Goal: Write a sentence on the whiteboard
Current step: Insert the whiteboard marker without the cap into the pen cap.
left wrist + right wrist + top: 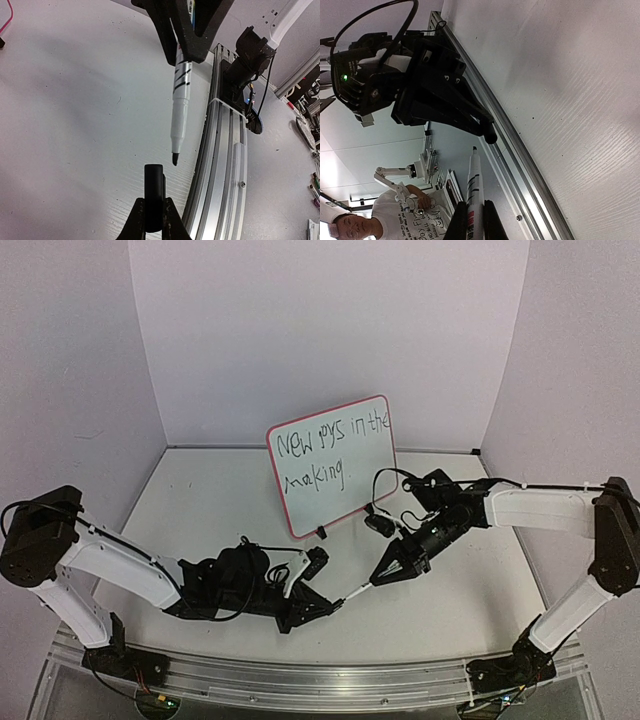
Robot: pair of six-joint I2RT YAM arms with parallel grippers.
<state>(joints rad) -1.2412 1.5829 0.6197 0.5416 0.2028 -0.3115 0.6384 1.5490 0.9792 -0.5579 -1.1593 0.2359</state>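
Note:
The whiteboard (340,490) stands tilted at the back centre, red-pink frame and small black feet. The sentence (330,452) fills two black handwritten rows ending with a dot. My right gripper (387,575) is shut on the marker pen (358,590), whose bare tip points down-left at my left gripper (330,606). In the left wrist view my left gripper (154,209) is shut on the black cap (154,185); the marker pen (180,100) hangs just above it, tip slightly right of the cap, apart. In the right wrist view my right gripper (473,212) grips the marker pen (474,185), facing the cap (490,135).
An aluminium rail (300,672) runs along the table's near edge, close under both grippers; it also shows in the left wrist view (225,165). White walls enclose the table on three sides. Cables loop over the right wrist (385,480). A person (395,220) stands beyond the table.

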